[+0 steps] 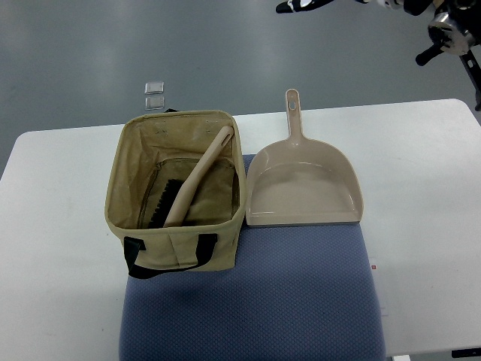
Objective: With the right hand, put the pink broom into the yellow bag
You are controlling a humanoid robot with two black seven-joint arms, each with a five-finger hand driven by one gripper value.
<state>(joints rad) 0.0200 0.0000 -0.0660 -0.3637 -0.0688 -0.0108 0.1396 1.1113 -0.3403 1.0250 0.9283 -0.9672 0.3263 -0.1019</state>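
Observation:
The pale pink broom lies inside the yellow fabric bag. Its dark bristles rest on the bag's bottom at the front left. Its handle leans up against the bag's far right rim. The bag stands open on the table with black handles at its front. A robot hand shows partly at the top right of the top view.
A pale pink dustpan lies just right of the bag, handle pointing away. A blue mat covers the near part of the white table. Two small clear squares lie on the floor beyond the table. Part of the robot shows at the top right.

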